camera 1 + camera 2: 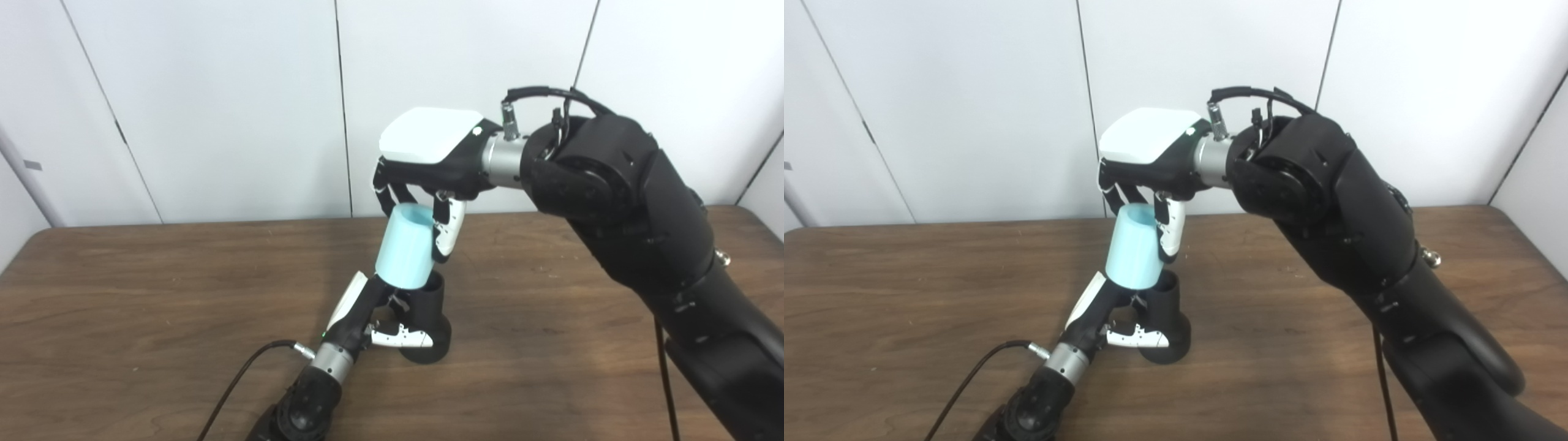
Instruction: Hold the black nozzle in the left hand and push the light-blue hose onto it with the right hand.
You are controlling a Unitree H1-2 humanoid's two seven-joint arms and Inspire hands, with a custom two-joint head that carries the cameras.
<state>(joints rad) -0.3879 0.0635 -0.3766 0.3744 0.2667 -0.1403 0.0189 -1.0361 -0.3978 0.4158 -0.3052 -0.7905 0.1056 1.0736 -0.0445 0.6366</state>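
The black nozzle point(429, 315) stands upright on the wooden table point(153, 318), its wide base down and its open neck up. My left hand point(373, 318) is shut on it from the left, a white-tipped finger across its front. The light-blue hose point(405, 246), a short tube, hangs tilted just above and left of the nozzle's neck, its lower end overlapping the nozzle's rim. My right hand point(429, 160) is shut on the hose's upper end from above, a white-tipped finger down its right side.
A black cable point(245, 373) trails from the left wrist toward the table's front edge. The bulky right arm point(643, 233) crosses the right half of the table. White wall panels stand behind the far edge.
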